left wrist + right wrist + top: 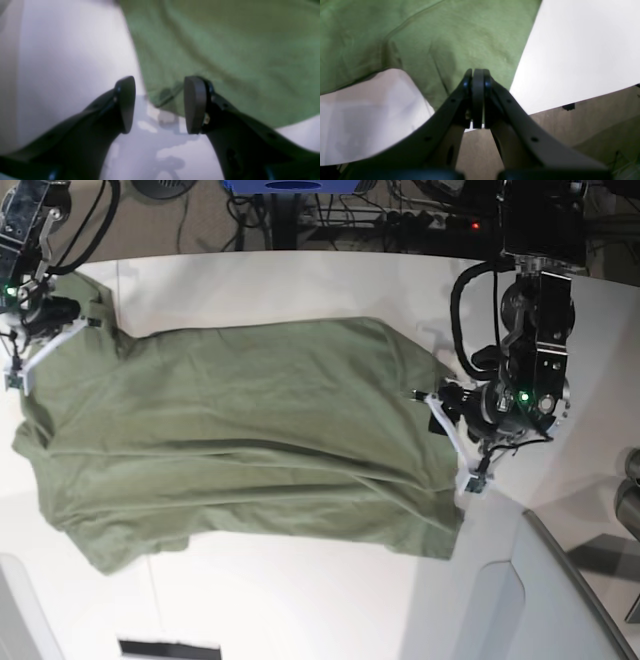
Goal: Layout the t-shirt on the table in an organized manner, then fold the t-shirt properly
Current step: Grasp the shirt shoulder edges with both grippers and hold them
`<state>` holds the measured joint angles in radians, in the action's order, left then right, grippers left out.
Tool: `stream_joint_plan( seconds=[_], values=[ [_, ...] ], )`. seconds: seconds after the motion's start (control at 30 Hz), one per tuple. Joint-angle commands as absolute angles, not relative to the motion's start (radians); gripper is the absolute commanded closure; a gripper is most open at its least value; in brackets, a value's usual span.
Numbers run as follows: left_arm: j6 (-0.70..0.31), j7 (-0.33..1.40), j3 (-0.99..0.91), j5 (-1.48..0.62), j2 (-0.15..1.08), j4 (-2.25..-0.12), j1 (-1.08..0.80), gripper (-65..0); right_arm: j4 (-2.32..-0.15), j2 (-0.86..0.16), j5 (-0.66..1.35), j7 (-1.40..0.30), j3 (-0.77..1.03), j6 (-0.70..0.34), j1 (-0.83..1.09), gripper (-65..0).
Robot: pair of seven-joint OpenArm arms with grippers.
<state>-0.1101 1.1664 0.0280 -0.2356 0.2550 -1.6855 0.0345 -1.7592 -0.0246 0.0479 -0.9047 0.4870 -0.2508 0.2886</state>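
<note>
The olive-green t-shirt (250, 440) lies spread across the white table (290, 605), with wrinkles along its lower part. My left gripper (432, 412) is at the shirt's right-hand edge. In the left wrist view it (160, 105) stands open, its fingers straddling a corner of the t-shirt (225, 50) that rests on the table (62, 62); nothing is pinched. My right gripper (75, 318) is at the shirt's far-left corner. In the right wrist view it (478, 97) is shut, with the t-shirt (445, 37) fabric lying flat below its tips near the table (570, 50) edge.
A grey angled panel (520, 600) rises at the near right, and another grey panel (18, 610) sits at the near left. A black strip (170, 648) marks the table's near edge. Cables and floor (570, 130) lie beyond the table's edge.
</note>
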Motion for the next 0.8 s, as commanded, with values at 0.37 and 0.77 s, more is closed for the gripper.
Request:
stream_joint_plan(
  seconds=[0.37, 0.77],
  values=[
    [-0.116, 1.198, 0.183, -0.234, 0.254, -1.471, 0.125, -30.3, -1.773, -0.015, 0.048, -0.891, 0.493, -0.248, 0.288, 0.0],
    [-0.116, 1.135, 0.186, -0.234, 0.228, -1.415, 0.119, -30.3, -1.773, -0.015, 0.048, -0.891, 0.492, -0.248, 0.298, 0.0]
  ],
)
